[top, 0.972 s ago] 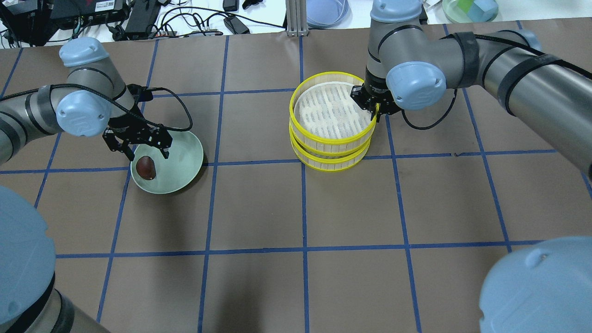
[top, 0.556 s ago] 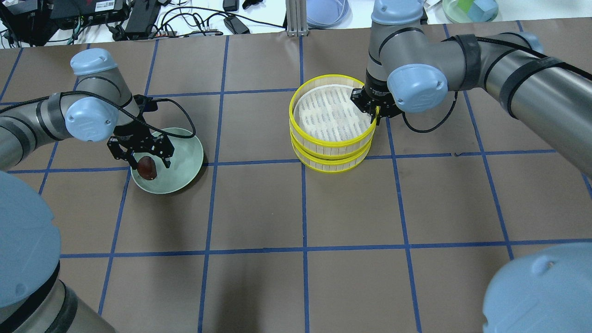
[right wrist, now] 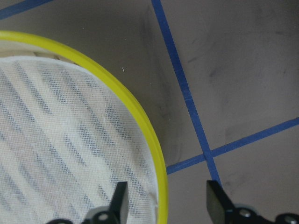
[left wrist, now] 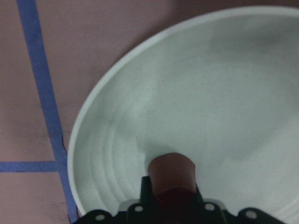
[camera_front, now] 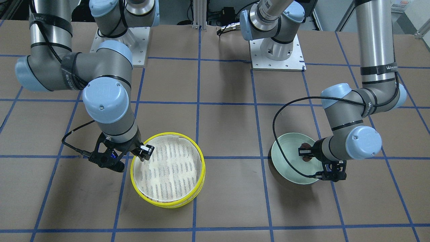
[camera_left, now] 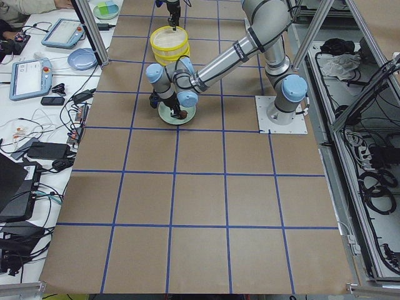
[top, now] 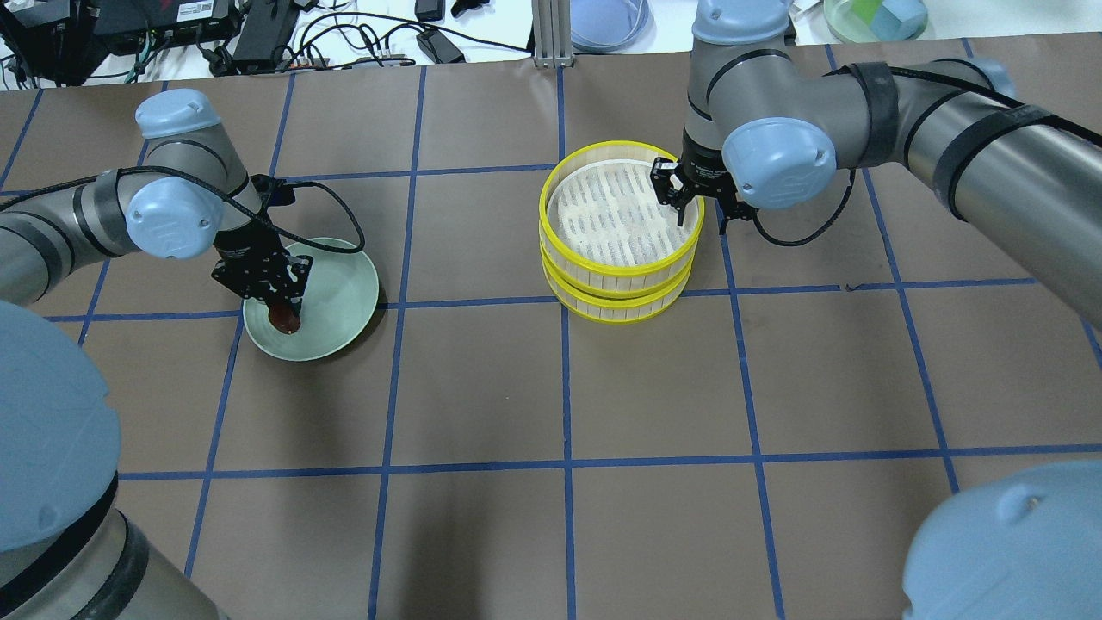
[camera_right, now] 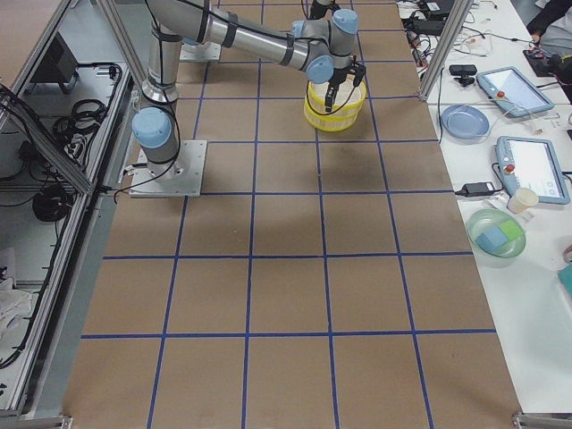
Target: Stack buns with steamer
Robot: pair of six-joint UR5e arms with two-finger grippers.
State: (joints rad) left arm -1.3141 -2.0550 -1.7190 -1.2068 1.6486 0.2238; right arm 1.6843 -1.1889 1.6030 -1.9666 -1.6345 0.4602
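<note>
The steamer's two yellow-rimmed tiers stand stacked, the top tier (top: 613,215) on the lower one (top: 616,303); its mesh liner is bare. My right gripper (top: 700,215) is open and straddles the top tier's rim (right wrist: 145,126), one finger inside and one outside. My left gripper (top: 277,301) is down in the pale green plate (top: 340,288) and shut on the dark reddish-brown bun (left wrist: 171,173). The bun's tip also shows in the overhead view (top: 284,320). The cream bun is out of view.
The plate sits left of centre, the steamer (camera_front: 168,166) right of centre, about one grid square apart. Beyond the table's far edge lie cables, a blue dish (top: 607,21) and a green bowl (top: 874,17) with blocks.
My left gripper came down around the brown bun and closed on it. My right gripper, shut on the top tier's rim before, has opened; the tier rests on the lower one.
</note>
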